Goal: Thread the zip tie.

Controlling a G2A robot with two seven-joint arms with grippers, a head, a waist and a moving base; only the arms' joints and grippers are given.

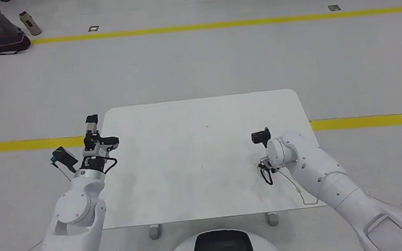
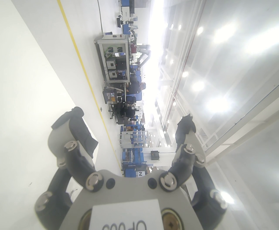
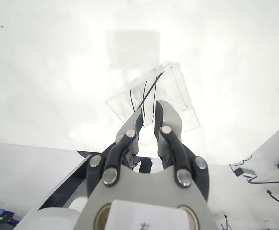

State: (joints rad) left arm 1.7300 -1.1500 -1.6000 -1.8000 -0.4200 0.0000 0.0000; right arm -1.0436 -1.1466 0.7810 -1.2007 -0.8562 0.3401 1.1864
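Observation:
Several thin black zip ties (image 3: 144,91) lie in a clear plastic tray (image 3: 182,95) on the white table (image 1: 204,161). My right gripper (image 3: 148,106) hangs just above the tray's near side, its fingers narrowly open. One tie runs along the inner pad of one finger and another lies in the gap; I cannot tell whether either is touched. In the top view the right gripper (image 1: 263,169) is near the table's right edge. My left gripper (image 2: 130,115) is wide open with nothing between its fingers, raised at the table's left edge (image 1: 99,133) and pointing away into the room.
The table's near edge and rounded corner lie close behind the right gripper. A small box with cables (image 3: 243,172) lies on the floor beyond that corner. Yellow floor lines (image 1: 192,27) run past the table.

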